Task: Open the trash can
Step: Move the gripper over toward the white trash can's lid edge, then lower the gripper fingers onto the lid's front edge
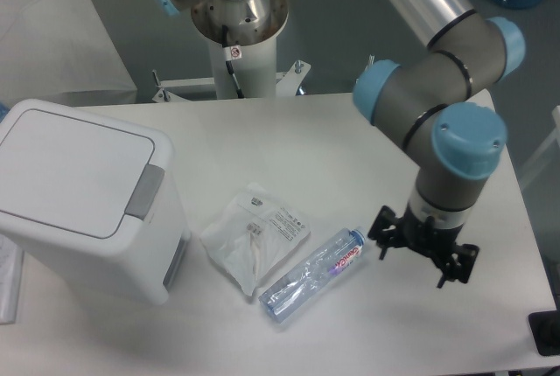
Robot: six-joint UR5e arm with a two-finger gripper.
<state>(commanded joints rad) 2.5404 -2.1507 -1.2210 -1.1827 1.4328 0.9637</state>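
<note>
The trash can [83, 197] is a large white boxy bin at the left of the table. Its flat lid [70, 166] lies shut, with the grey push latch [144, 192] on its right edge. My gripper [426, 256] hangs at the right side of the table, far from the bin, just right of a plastic bottle's cap. Its dark fingers [455, 264] point down and stand apart, and nothing is held between them.
A clear plastic bottle [311, 275] lies on its side mid-table. A white plastic packet [254, 236] lies between bottle and bin. The arm's base column [236, 35] stands at the back. A white box [44, 26] sits at the far left.
</note>
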